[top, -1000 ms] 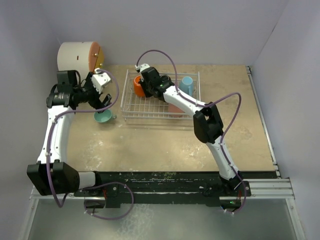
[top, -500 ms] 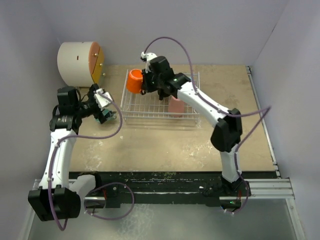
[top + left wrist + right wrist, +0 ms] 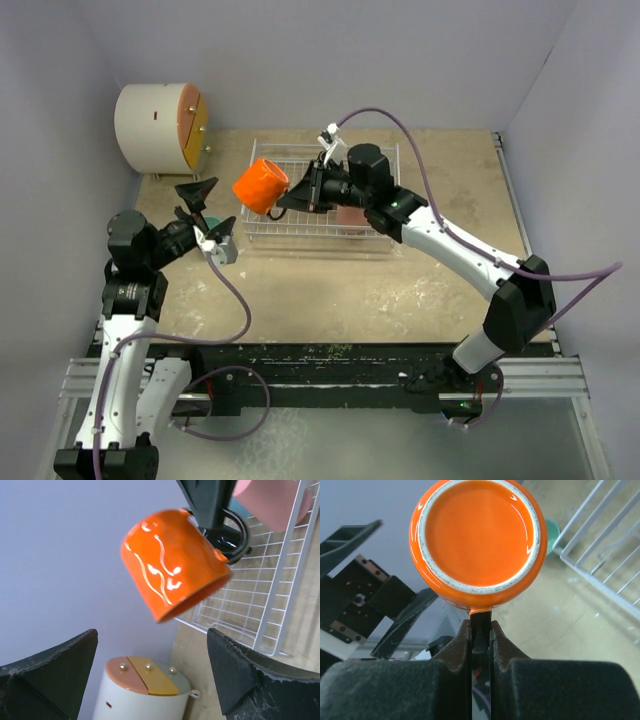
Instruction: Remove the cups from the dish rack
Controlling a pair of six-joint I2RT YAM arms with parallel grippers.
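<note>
My right hand [image 3: 296, 192] is clamped shut on the handle of the orange mug [image 3: 260, 186]. The wrist view shows the handle pinched flat between both fingers, with the mug's base facing the camera. The mug hangs in the air, tipped on its side just past the fingertips, above the left end of the dish rack [image 3: 310, 237] and touching nothing. A pink cup [image 3: 270, 500] sits in the rack behind and below this hand.

My left hand [image 3: 208, 218] is spread wide and empty. It points sideways at the mug from about the same height, a little apart from it. A green mug [image 3: 551, 532] stands on the worktop [image 3: 330, 290] well below it.

I read this as the carry-off: the mug is out of the rack and needs a landing spot, or a pass to the waiting hand. A handle pinch lets a mug swing, so I would move slowly and avoid sharp wrist rolls. For a pass, I would bring the mug's body squarely between the left fingers and release the handle only once they have closed. To set it down, I would aim for bare worktop beyond the green mug and level the mug first.
</note>
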